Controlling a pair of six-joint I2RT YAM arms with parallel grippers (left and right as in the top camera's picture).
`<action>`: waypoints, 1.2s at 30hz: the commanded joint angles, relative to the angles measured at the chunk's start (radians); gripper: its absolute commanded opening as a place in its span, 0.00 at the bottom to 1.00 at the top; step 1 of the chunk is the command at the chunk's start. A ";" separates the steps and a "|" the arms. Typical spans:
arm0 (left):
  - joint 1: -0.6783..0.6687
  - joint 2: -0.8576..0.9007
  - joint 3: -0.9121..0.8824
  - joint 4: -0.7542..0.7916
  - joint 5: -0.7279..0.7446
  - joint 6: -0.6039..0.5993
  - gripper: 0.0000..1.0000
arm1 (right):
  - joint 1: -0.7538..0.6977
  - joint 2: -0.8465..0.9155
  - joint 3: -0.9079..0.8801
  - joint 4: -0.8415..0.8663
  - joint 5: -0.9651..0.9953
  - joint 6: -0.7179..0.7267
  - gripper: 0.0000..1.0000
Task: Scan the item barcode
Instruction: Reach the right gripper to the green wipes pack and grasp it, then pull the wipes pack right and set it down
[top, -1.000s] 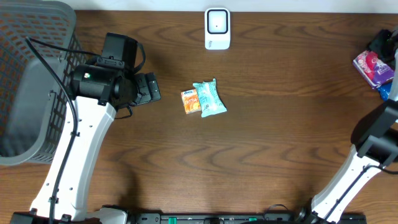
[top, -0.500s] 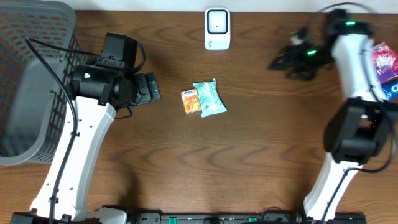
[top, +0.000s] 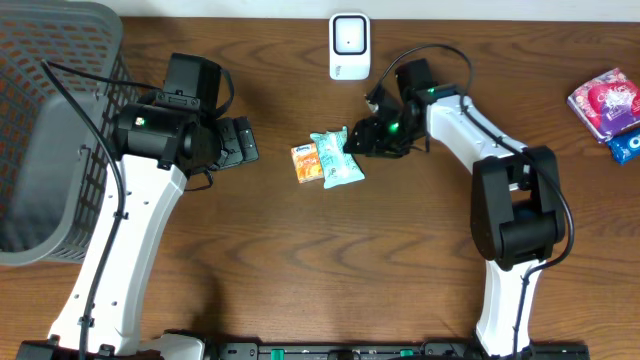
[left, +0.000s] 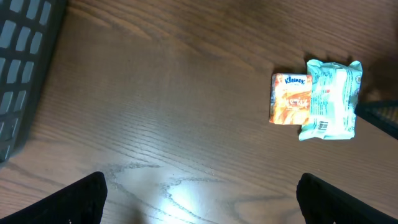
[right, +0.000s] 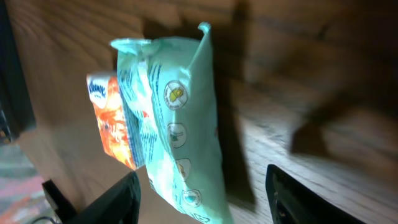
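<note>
The teal packet (top: 335, 158) sits mid-worktop (top: 300, 270), touching an orange pack (left: 289, 98) that reads Kleenex. There's loads of bare wood all round, and the basket (top: 50, 120) is way off at the left edge. The right end effector (top: 358, 140) is spread just beside the packet, gripping nothing, and the left end effector (left: 199, 186) is spread wide too, well apart.

The right arm has swung in from the far right edge of the bench (top: 300, 280), passing beside the scanner (top: 349, 45). Its end effector (top: 362, 140) now sits just right of the teal packet (top: 336, 160). The pink packet (top: 603, 103), earlier partly covered by that arm, now shows whole.
</note>
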 joint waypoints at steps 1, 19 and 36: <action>0.004 -0.002 0.008 -0.004 -0.020 0.006 0.98 | 0.010 0.001 -0.034 0.044 -0.005 0.071 0.50; 0.004 -0.002 0.008 -0.004 -0.020 0.006 0.98 | 0.035 0.002 -0.173 0.214 -0.002 0.166 0.39; 0.004 -0.002 0.008 -0.004 -0.020 0.006 0.98 | 0.073 0.010 -0.166 0.253 0.103 0.174 0.01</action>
